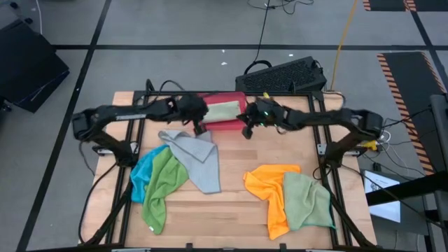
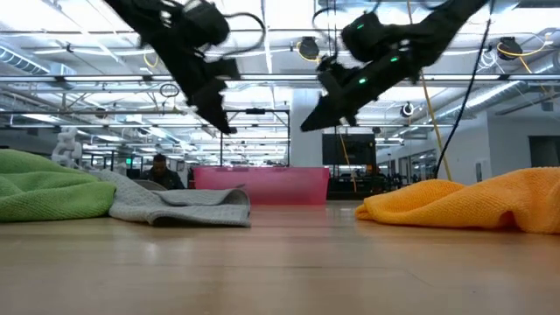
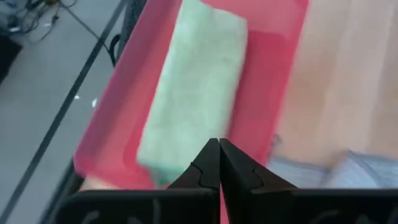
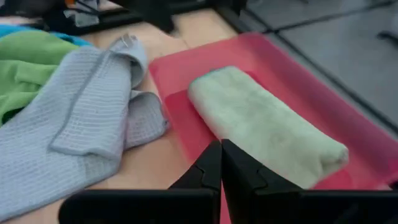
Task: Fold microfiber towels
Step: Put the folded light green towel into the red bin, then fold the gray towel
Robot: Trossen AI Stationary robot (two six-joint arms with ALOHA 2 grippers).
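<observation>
So both arms are hanging over the pink tray (image 1: 227, 124) up at 12 o'clock on the table (image 1: 231, 203). Left pincer (image 1: 199, 128) is clenched on nothing, right pincer (image 1: 246, 131) same deal, fingers pressed together, empty. There's one folded pale green towel (image 1: 222, 110) lying flat inside the tray. Rest are loose: grey towel (image 1: 196, 157) just at 6 o'clock of the tray, overlapping a bright green towel (image 1: 164, 185) with a blue towel (image 1: 143, 171) under it around 8 o'clock. Orange towel (image 1: 269, 185) and another light green towel (image 1: 308, 199) are piled touching at 4 o'clock.
</observation>
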